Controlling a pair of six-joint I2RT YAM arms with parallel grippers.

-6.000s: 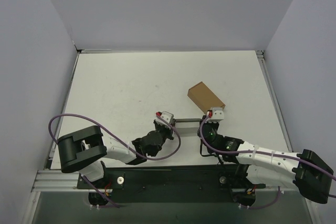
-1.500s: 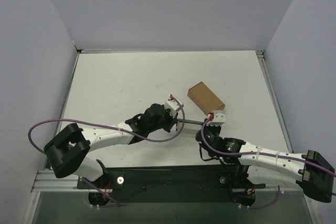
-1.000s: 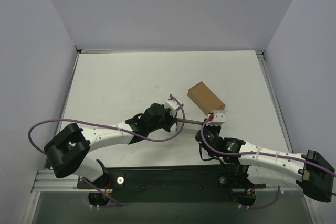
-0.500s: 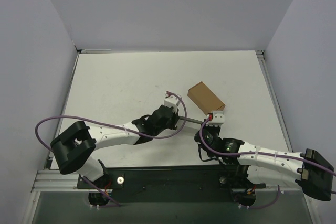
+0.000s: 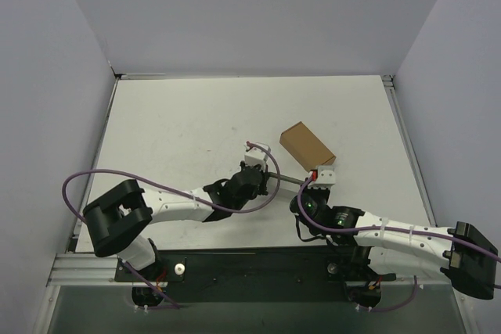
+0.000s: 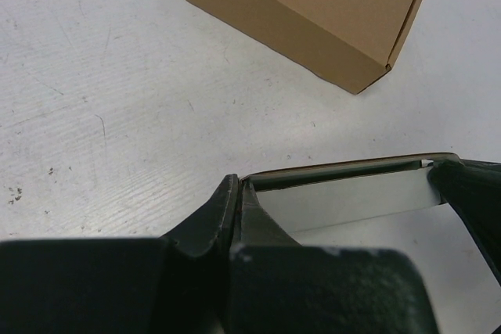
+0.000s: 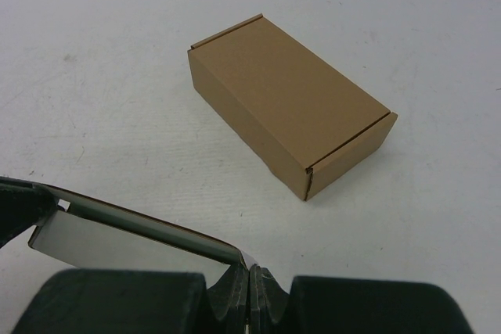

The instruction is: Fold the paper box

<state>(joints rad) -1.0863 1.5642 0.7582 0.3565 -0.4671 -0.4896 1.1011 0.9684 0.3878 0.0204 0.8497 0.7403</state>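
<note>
The paper box [image 6: 344, 195] is a thin pale card held edge-on above the table, stretched between both grippers. My left gripper [image 6: 237, 186] is shut on its left end, and my right gripper [image 7: 250, 265] is shut on its right end [image 7: 133, 232]. From above, the card shows as a thin dark strip [image 5: 286, 181] with a pale panel below it, between the left gripper [image 5: 264, 177] and the right gripper [image 5: 308, 187]. The rest of its shape is hidden.
A small closed brown cardboard box [image 5: 307, 145] lies on the white table [image 5: 180, 123] just beyond the grippers; it also shows as the brown box [image 6: 305, 5] and the brown box [image 7: 290, 107]. Grey walls stand on three sides.
The left arm has swung its elbow to the right and its wrist has turned, still gripping the card. The right arm and the brown box have barely moved.
</note>
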